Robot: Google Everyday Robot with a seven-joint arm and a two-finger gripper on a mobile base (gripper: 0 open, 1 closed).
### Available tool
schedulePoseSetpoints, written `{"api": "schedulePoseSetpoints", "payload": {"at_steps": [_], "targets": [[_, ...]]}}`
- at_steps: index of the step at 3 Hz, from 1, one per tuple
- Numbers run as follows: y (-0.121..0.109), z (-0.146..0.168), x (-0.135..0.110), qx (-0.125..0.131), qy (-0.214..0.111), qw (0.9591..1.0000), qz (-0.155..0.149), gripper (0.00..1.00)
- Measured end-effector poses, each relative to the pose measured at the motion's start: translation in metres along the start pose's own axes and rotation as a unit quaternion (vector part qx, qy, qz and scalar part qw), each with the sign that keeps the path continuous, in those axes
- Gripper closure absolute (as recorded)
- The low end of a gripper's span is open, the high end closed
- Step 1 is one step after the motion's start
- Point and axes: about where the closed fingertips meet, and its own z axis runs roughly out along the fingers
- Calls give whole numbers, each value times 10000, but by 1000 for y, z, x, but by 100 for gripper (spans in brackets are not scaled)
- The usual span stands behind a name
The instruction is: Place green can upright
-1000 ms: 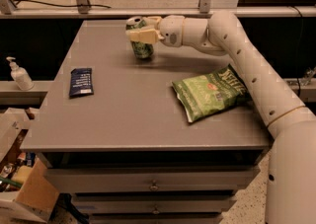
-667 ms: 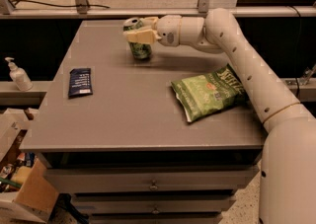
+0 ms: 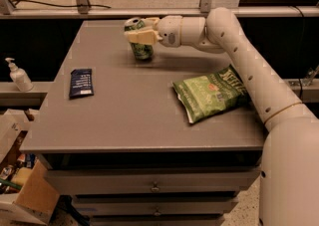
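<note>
The green can stands nearly upright at the far middle of the grey table, its silver top tilted slightly toward the left. My gripper reaches in from the right and its cream fingers are opening around the can's upper half. The can's base sits at or just above the table top; I cannot tell which. My white arm stretches from the lower right across the table's right side.
A flat green chip bag lies on the table's right, under my arm. A dark blue packet lies at the left. A sanitizer bottle stands on a ledge left of the table. A cardboard box sits at the lower left.
The gripper and can have shifted slightly to the left along the far side of the table. The grip on the can is opening.
</note>
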Motion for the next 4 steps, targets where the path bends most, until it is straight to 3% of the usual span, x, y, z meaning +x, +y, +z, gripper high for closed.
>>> {"api": "schedulePoseSetpoints", "payload": {"at_steps": [1, 2, 4], "targets": [[0, 0, -2, 0, 1, 10000, 0, 12], [1, -7, 2, 1, 104, 9999, 16, 0], [0, -36, 3, 145, 314, 9994, -17, 0]]}}
